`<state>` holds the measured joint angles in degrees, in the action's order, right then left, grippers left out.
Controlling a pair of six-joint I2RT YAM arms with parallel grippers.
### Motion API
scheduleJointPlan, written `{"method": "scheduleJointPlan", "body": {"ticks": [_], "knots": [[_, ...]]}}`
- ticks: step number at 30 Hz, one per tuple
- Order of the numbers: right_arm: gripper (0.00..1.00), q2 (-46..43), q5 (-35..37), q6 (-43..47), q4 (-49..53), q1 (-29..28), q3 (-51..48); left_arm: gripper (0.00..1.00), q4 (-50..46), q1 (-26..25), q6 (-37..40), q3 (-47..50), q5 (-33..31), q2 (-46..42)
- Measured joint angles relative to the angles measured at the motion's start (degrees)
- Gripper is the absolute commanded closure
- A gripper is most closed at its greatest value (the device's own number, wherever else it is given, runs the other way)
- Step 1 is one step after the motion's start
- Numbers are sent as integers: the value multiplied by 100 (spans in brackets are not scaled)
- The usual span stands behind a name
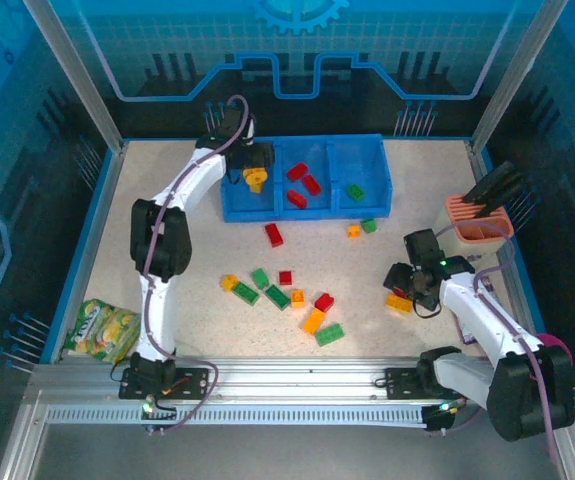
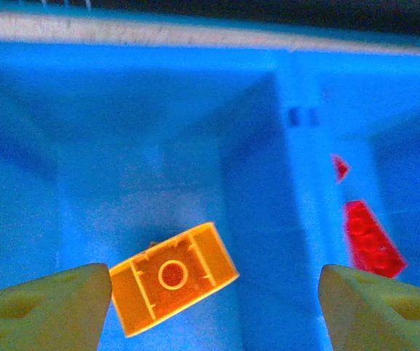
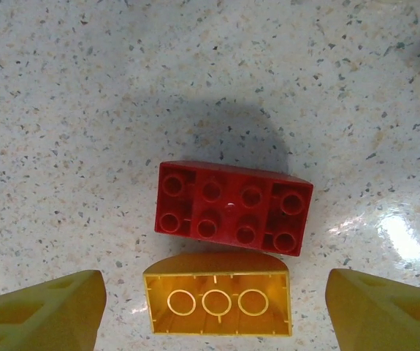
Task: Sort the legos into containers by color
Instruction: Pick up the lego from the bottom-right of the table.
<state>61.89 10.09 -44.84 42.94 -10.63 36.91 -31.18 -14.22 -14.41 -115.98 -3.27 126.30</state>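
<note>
The orange lego [image 2: 173, 276] lies below the released left hand [image 2: 215, 281], the yellow lego [image 3: 217, 306] below the released right hand [image 3: 215, 281].

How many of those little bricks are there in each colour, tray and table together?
Red bricks: 7, counting one red brick seen from the right wrist, beside a yellow one
Green bricks: 6
Yellow or orange bricks: 6
Total: 19
</note>
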Motion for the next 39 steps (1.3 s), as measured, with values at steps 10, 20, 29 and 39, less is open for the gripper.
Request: {"method": "scheduleJointPlan", "body": {"ticks": [10,20,29,39], "knots": [[18,24,-9,-214,-173,175,-101,37,420,2,-22,739,188,-807],[15,531,-225,-494,-671,348,-321,38,629,2,-9,1499,289,-1958],[24,1196,-280,-389,-1327,358,-317,36,839,2,-4,1923,472,-3093],[59,1705,-240,-4,-1425,369,44,36,835,2,-2,2455,463,-3770]]}}
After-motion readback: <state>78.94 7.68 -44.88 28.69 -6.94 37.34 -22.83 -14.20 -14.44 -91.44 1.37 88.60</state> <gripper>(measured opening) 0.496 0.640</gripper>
